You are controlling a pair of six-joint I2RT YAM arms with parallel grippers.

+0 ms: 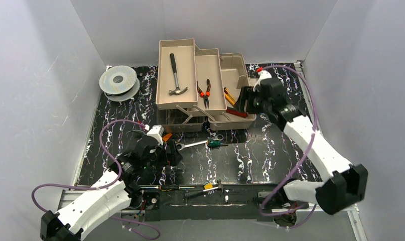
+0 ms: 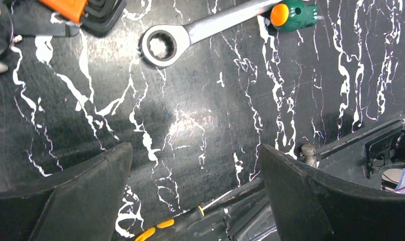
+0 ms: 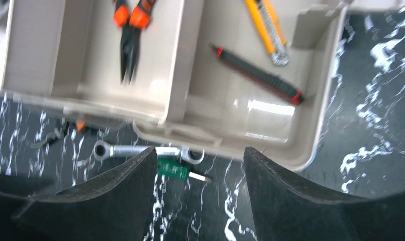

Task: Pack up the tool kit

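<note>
Marbled surface (image 2: pixel 190 125) lay under open left fingers (image 2: pixel 80 196), wrench (image 2: pixel 190 35) beyond; right fingers (image 3: pixel 300 201) stood open, empty, before the toolbox (image 3: pixel 225 105).

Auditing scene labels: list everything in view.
toolbox: 1, tan, open, table rear
hammer: 1, black handle, left tray
pliers: 1, orange grips, middle tray
utility knife: 1, yellow, toolbox base
red-and-black tool: 1, toolbox base
wrench: 1, silver, table before toolbox
green-handled screwdriver: 1, at wrench's end
hex key set: 1, orange holder, left of wrench
yellow-and-black screwdriver: 1, near table edge
spool: 1, grey, rear left
left end effector: 1, black, open, above table
right end effector: 1, black, open, beside toolbox
</note>
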